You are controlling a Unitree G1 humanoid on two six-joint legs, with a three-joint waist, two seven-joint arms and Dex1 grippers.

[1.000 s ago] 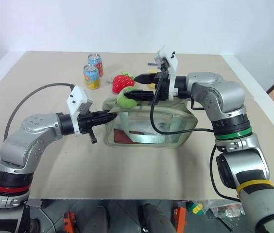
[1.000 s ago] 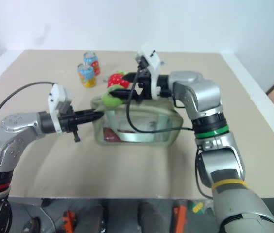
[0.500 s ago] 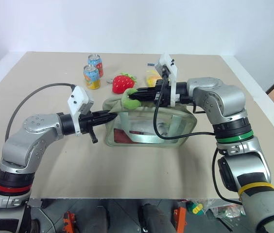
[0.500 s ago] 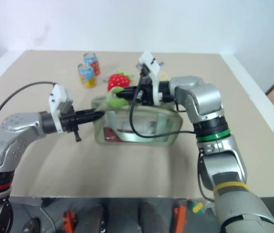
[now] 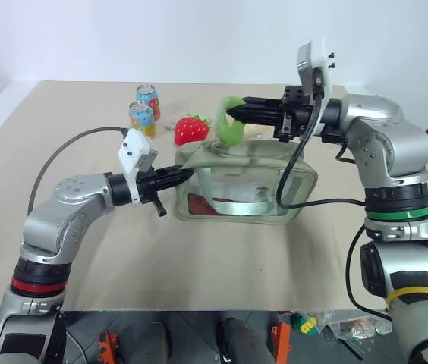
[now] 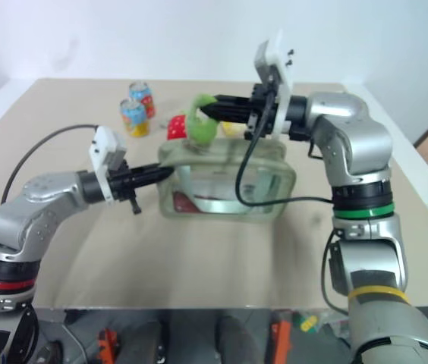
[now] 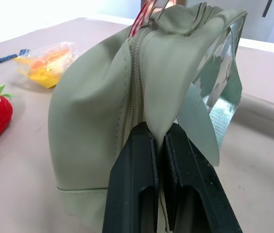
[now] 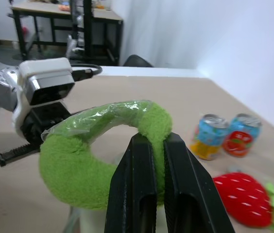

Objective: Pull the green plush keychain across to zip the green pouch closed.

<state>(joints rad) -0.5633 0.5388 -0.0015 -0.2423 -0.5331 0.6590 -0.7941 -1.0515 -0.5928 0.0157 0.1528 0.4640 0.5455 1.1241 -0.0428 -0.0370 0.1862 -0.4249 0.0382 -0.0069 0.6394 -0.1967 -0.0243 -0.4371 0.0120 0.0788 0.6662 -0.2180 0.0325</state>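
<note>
The pale green pouch (image 5: 233,161) stands mid-table with its clear side panel facing me. My left gripper (image 5: 189,173) is shut on the fabric at the pouch's left end, beside the zipper line (image 7: 136,77). The green plush keychain (image 5: 228,126), a curved lime-green fuzzy piece, hangs above the pouch's top left part. My right gripper (image 5: 234,114) points left and is shut on it; in the right wrist view the fingers (image 8: 138,165) pinch the plush (image 8: 78,174). The link to the zipper pull is hidden.
Two drink cans (image 5: 143,111) stand at the back left. A red strawberry plush (image 5: 192,129) lies just behind the pouch. A yellow wrapped packet (image 7: 44,68) and a small blue beaded item (image 7: 3,57) lie further back. A cable hangs from my right wrist across the pouch's right side.
My right gripper went from open around the green plush keychain to shut on it, then lifted it up and to the right. The pouch's top rose and shifted right. The left gripper kept its hold.
</note>
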